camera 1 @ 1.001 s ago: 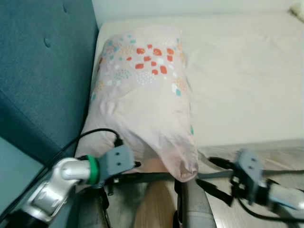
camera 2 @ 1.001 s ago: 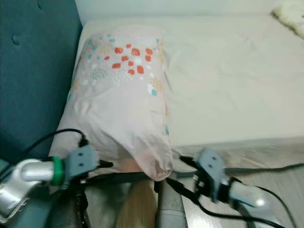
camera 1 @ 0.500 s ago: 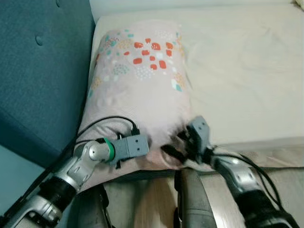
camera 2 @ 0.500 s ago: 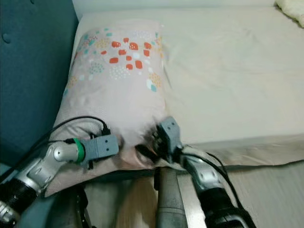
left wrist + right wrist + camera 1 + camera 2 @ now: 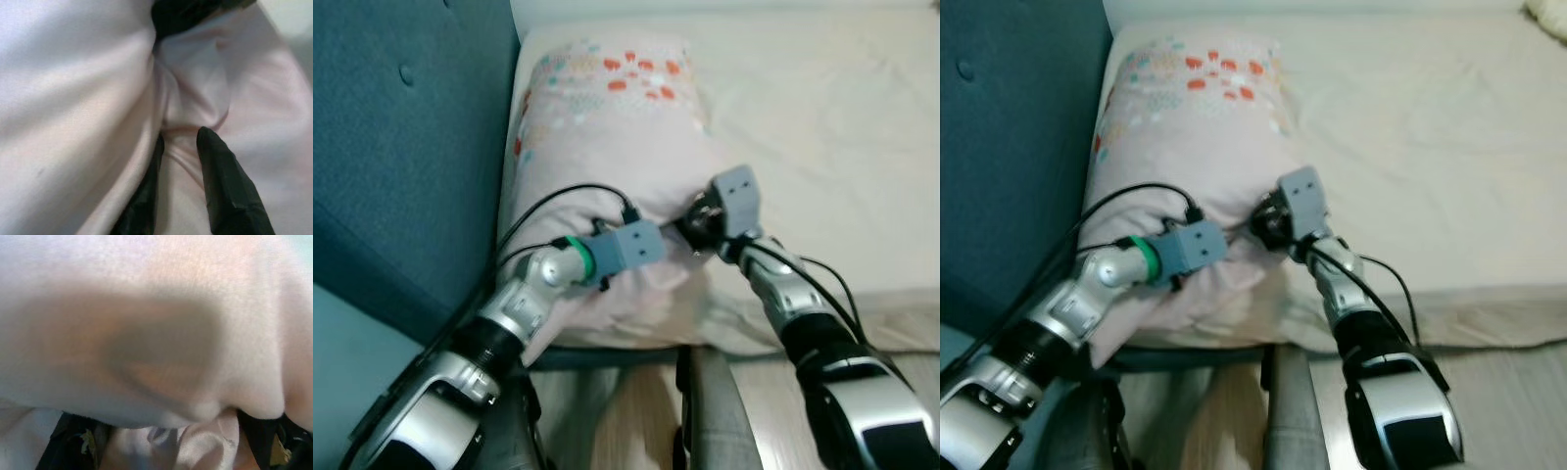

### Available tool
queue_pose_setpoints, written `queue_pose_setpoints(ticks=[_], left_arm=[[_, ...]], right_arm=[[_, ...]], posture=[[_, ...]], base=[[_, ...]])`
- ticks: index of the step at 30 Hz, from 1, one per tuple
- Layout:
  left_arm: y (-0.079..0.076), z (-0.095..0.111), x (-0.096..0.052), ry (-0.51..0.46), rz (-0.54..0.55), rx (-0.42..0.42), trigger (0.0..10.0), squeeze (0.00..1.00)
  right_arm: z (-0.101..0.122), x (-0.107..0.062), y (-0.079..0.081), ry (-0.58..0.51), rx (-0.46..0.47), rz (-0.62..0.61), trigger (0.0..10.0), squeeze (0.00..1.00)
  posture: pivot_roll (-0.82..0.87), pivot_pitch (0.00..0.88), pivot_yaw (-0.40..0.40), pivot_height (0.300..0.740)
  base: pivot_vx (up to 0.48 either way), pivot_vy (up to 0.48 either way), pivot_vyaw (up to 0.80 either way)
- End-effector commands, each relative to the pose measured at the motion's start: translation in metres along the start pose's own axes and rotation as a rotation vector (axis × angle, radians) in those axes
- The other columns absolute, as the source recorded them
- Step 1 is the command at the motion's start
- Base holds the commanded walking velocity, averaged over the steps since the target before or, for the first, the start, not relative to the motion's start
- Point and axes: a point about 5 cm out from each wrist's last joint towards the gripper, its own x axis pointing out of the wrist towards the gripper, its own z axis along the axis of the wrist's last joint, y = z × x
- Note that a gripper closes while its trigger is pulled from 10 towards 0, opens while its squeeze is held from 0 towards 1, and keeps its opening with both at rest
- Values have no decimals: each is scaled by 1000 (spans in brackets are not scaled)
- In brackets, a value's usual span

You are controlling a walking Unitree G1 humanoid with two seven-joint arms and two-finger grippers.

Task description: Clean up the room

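Pillow: you have the pillow (image 5: 607, 147) lying on the bed (image 5: 822, 127), at its left end, tight against the blue headboard (image 5: 401, 147).

Long axis: it runs away from you, from the bed's near edge toward the far wall. The printed end with the red and teal marks points away; the plain pink end points at you.

Left gripper: your left gripper (image 5: 178, 161) is on the pillow's near half, left of centre. In the left wrist view its fingers (image 5: 222, 186) are apart at a raised fold of the pink cover, no cloth pinched between them.

Right gripper: your right gripper (image 5: 705, 220) sits at the pillow's right flank, touching it where it meets the bed. The right wrist view is pressed into cloth, so you cannot tell whether those fingers are apart or closed.

Key relation: both grippers are at the near half, either side of the long axis and close together, so the pillow lies ahead of the fingers. The left arm has no sure hold.

Next move, as a judgement: any push or straightening should go along the long axis, toward the wall. If only a fold is held, the cover may slide over the filling.
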Motion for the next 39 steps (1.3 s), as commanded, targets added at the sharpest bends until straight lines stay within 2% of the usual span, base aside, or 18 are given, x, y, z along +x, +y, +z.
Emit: queue_pose_setpoints(ticks=[1,3,7,8,12,18,20,21,22,23,24,26,27,29,31,33,35,39], left_arm=[[4,0,6,9,24,14,10000,0],[24,24,23,-27,107,56,10000,0],[48,38,29,-7,251,91,10000,0],[61,47,30,9,324,180,10000,0],[67,53,31,13,369,258,10000,0],[54,54,37,8,259,299,10000,0],[43,47,38,12,192,316,10000,0],[33,33,37,31,145,345,10000,0],[33,33,37,31,145,345,10000,0],[23,13,32,70,86,368,10000,0],[23,13,32,70,86,368,10000,0],[12,-18,20,136,14,401,10000,0],[12,-18,20,136,14,401,10000,0],[9,-40,8,176,-41,388,10000,0],[7,-46,4,185,-66,376,10000,0],[-1,-57,-11,146,-182,277,10000,0],[-1,-57,-11,146,-182,277,10000,0],[11,-54,-35,39,-147,191,10000,0]], right_arm=[[2,-1,-16,-5,-10,-107,10000,0],[5,-7,-44,1,-35,-261,10000,0],[8,-8,-53,-3,-47,-292,10000,0],[13,-6,-54,-14,-79,-299,10000,0],[16,-5,-54,-23,-81,-306,10000,0],[17,-2,-47,-27,-78,-290,10000,0],[11,0,-37,-16,-59,-233,10000,0],[3,2,-19,-1,-36,-132,10000,0],[3,2,-19,-1,-36,-132,10000,0],[-9,2,7,15,-4,18,10000,0],[-9,2,7,15,-4,18,10000,0],[-25,-3,51,32,54,282,10000,0],[-25,-3,51,32,54,282,10000,0],[-32,-9,84,37,118,491,10000,0],[-33,-11,93,35,131,543,10000,0],[-30,-12,112,28,156,636,10000,0],[-30,-12,112,28,156,636,10000,0],[-13,-4,117,-30,201,630,10000,0]], posture=[[-58,108,55,510],[-71,111,62,510],[-84,115,69,510],[-89,117,71,510],[-92,122,72,510],[-94,130,68,510],[-87,133,68,510],[-78,137,68,510],[-78,137,68,510],[-73,140,69,510],[-73,140,69,510],[-69,139,70,510],[-69,139,70,510],[-63,137,69,510],[-63,137,69,510],[-50,134,63,510],[-50,134,63,510],[-28,128,55,510]], base=[[0,0,0],[0,0,0],[0,0,0],[0,0,0],[0,0,0],[0,0,0],[0,0,0],[0,0,0],[0,0,0],[0,0,0],[0,0,0],[0,0,0],[0,0,0],[0,0,0],[0,0,0],[0,0,0],[0,0,0],[0,0,0]])
